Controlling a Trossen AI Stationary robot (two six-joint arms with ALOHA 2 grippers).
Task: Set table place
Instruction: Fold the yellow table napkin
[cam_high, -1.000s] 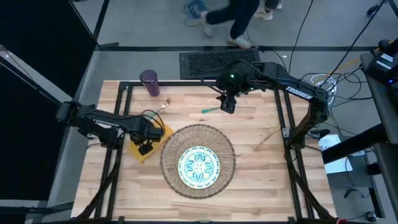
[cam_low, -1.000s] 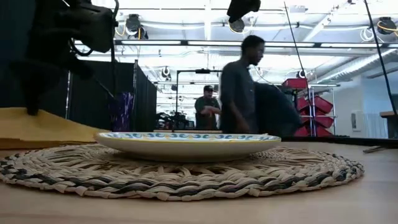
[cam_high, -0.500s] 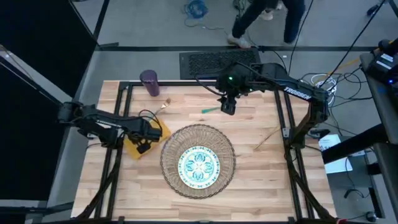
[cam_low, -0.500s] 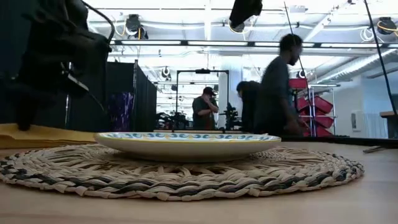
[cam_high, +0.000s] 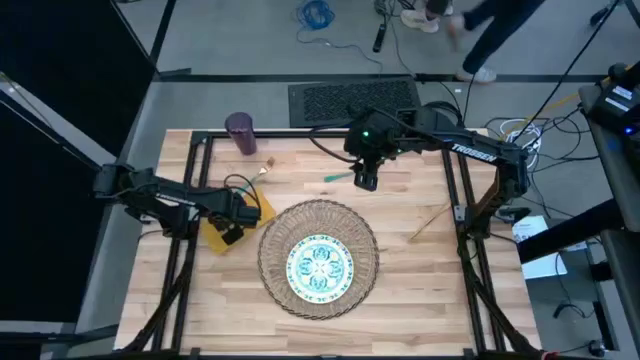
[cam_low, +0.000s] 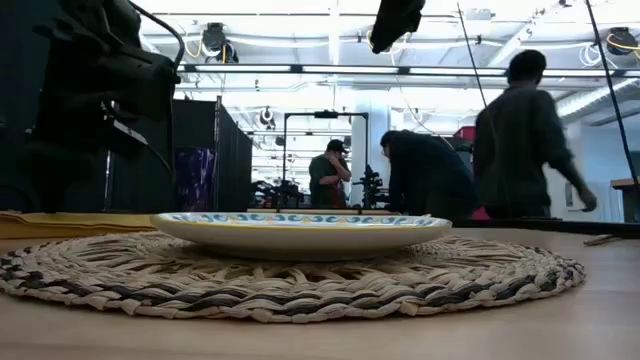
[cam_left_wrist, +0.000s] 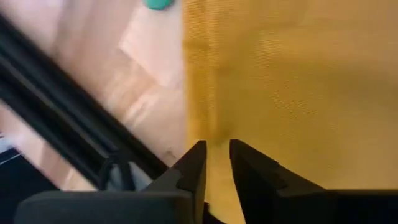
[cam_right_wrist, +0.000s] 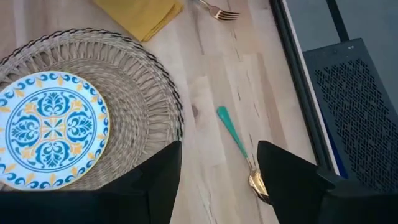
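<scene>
Left gripper is down on the mustard napkin at nine o'clock of the straw placemat, fingers nearly pressed together, pinching the cloth's folded edge. Right gripper hovers wide open over the teal-handled spoon, at twelve o'clock of the patterned plate. Best move now, I'd say: drop straight down, straddle the slim handle mid-length, close gently so it doesn't skate off.

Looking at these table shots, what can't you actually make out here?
- Napkin: high view, left claw covers part; the left wrist view shows only part of the cloth.
- Spoon bowl: right wrist view, partly behind right claw.
- Purple cup: contents too small, high view.
- Utensil right of the placemat: too thin to identify.
</scene>
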